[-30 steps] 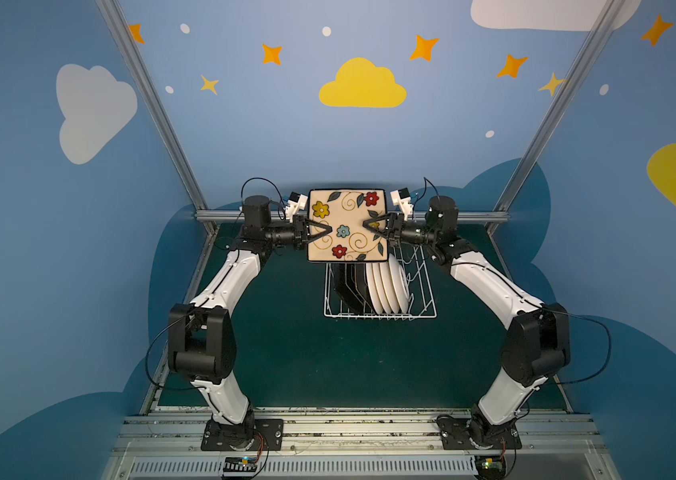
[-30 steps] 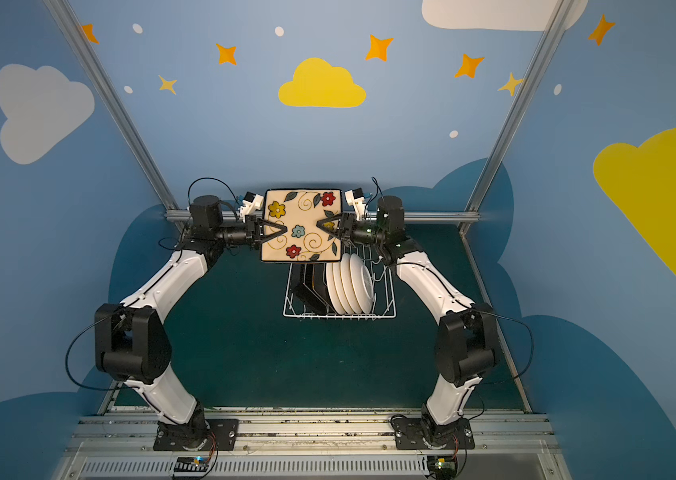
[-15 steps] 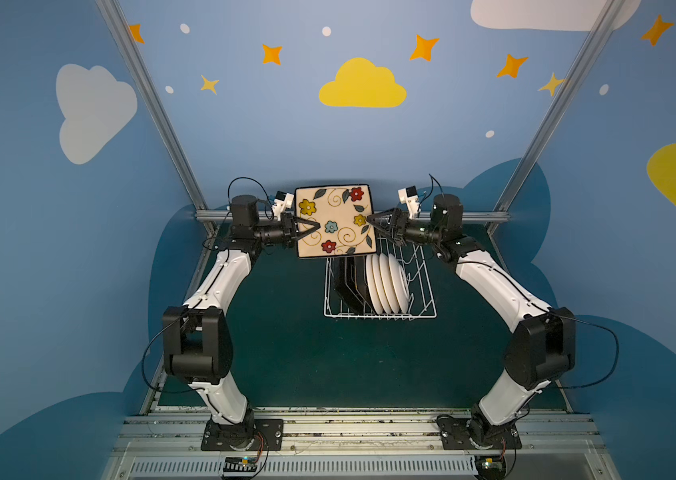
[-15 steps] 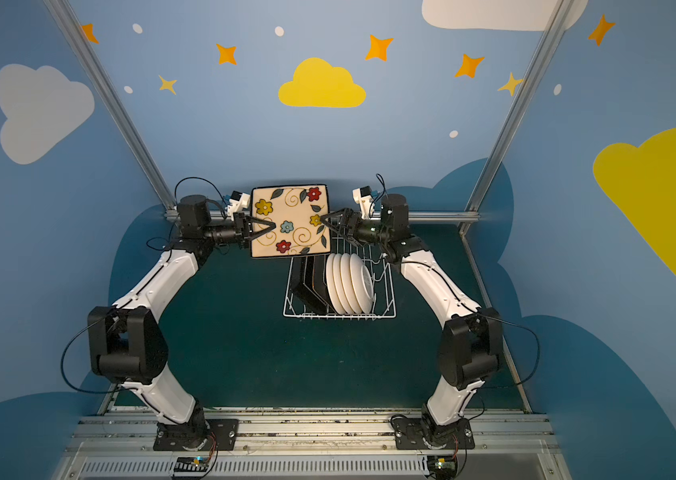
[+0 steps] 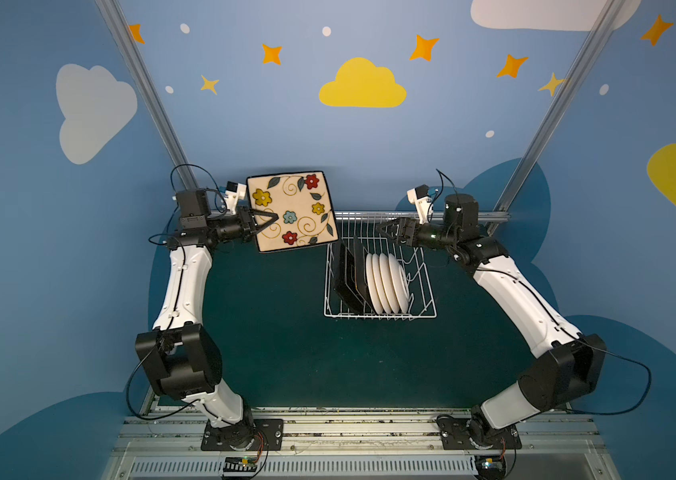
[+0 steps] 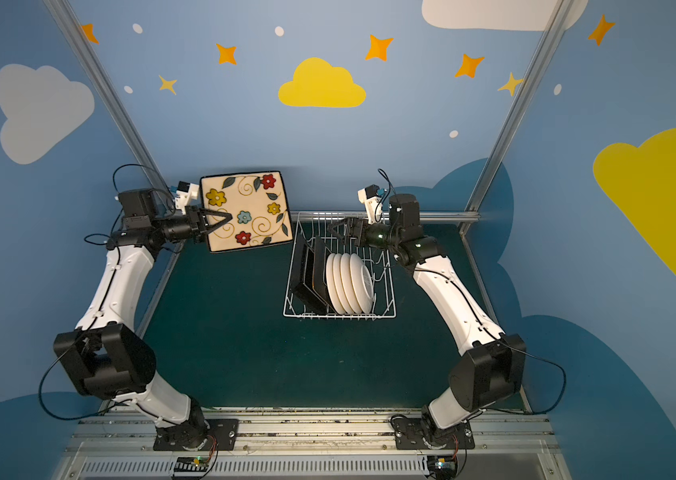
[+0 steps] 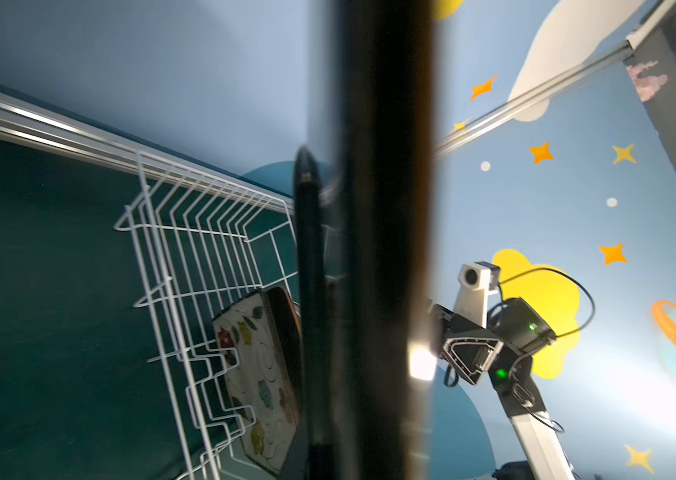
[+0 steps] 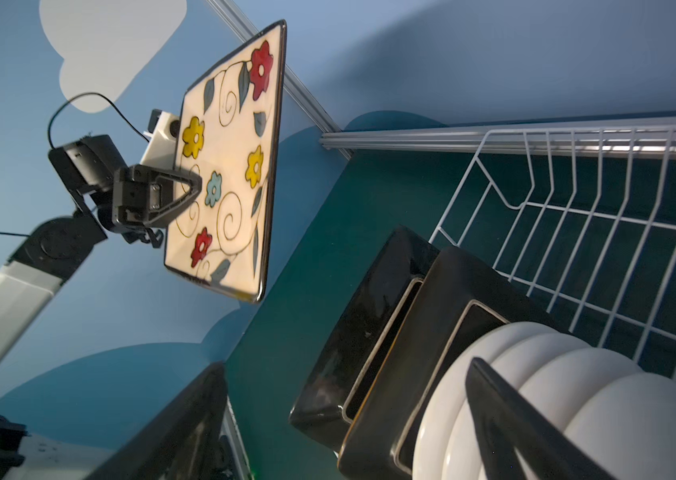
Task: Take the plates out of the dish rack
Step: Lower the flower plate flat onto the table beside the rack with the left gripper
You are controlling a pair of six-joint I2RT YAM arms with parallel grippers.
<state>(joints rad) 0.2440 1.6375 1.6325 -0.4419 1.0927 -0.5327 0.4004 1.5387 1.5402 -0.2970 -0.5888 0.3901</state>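
**Arm pose.** Both arms rise from the base rail (image 5: pixel 348 428). The left arm (image 5: pixel 180 286) bends at its elbow in front of and to the left of the dish rack (image 5: pixel 379 316). From there its white link climbs away to a level wrist. The right arm (image 5: pixel 523 299) takes the mirrored pose on the rack's right.

**Open room.** The dark green surface (image 5: pixel 278 340) lies open in front of the rack and to its left. The rack stands on this surface with its far end close to the rear rail (image 5: pixel 465 215). The wire slots at the rack's right side stand open.

**Racked plates.**
- Two black-backed square plates (image 5: pixel 348 276) stand on edge at the rack's left side.
- Four round white plates (image 5: pixel 388 282) stand on edge just to their right.
- All of them run from the rack's near end toward its far end.
- The left wrist view shows a cream floral face turned toward the rack's left wall.

**Right pincer.** The right pincer (image 5: pixel 385 230) hovers above the rack's far end. It points left with its jaws spread wide, gripping nothing.

**Left pincer.** The left pincer (image 5: pixel 273 218) points right and pinches the left edge of the floral square plate (image 5: pixel 298 208).

**Held plate.** The plate hangs in the air at the rack's far-left corner, clear of the wires. Its cream face is turned toward the camera head, and its edges sit slightly off level. Its sides are equal, so it has no long axis.
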